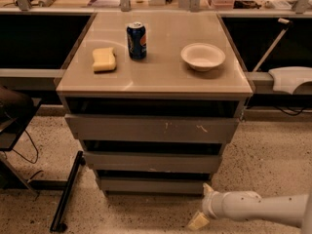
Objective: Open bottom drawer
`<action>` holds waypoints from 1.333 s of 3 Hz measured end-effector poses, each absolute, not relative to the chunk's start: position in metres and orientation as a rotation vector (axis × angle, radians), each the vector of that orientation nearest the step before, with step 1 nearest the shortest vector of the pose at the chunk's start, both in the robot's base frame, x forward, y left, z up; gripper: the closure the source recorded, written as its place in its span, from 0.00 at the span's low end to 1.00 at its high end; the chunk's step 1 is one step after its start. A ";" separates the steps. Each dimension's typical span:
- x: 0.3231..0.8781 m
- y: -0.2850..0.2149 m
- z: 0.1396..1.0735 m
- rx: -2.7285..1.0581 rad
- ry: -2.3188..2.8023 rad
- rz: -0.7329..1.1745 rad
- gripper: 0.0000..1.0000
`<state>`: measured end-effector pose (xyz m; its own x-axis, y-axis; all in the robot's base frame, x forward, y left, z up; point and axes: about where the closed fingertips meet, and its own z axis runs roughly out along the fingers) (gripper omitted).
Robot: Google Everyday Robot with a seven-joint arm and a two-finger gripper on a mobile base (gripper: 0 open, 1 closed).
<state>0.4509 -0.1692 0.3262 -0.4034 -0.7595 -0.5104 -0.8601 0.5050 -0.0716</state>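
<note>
**Cream fingertips spread beside the lowest drawer**

Cream-coloured fingers [197, 222] stand apart from each other with nothing between them, one tip pointing up toward the cabinet and the other lying low near the floor. The gripper [201, 205] hangs just off the floor at the front right corner of the cabinet, close to the right end of the bottom drawer [151, 185], though contact with it cannot be made out. Behind the gripper a white arm [258, 207] runs off toward the lower right edge.

The bottom drawer is the lowest and narrowest-looking of three grey fronts, plain and flat, set back under the middle drawer [151, 162] with a dark gap above it. Higher up is the top drawer [151, 128], the widest, with white scratch marks right of centre.

On the tan cabinet top [161, 79] stand a blue can [137, 41], upright, a yellow sponge [104, 59] to its left and a white bowl [203, 56] to its right, all apart from one another.

Left of the cabinet a black bar [68, 191] slants along the speckled floor [273, 155]. A white rounded part [291, 78] rests on the ledge to the right.
</note>
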 end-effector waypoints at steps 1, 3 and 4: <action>0.465 -0.160 0.294 -1.239 2.189 0.363 0.00; 0.467 -0.156 0.284 -1.200 2.156 0.421 0.00; 0.482 -0.157 0.276 -1.149 2.137 0.464 0.00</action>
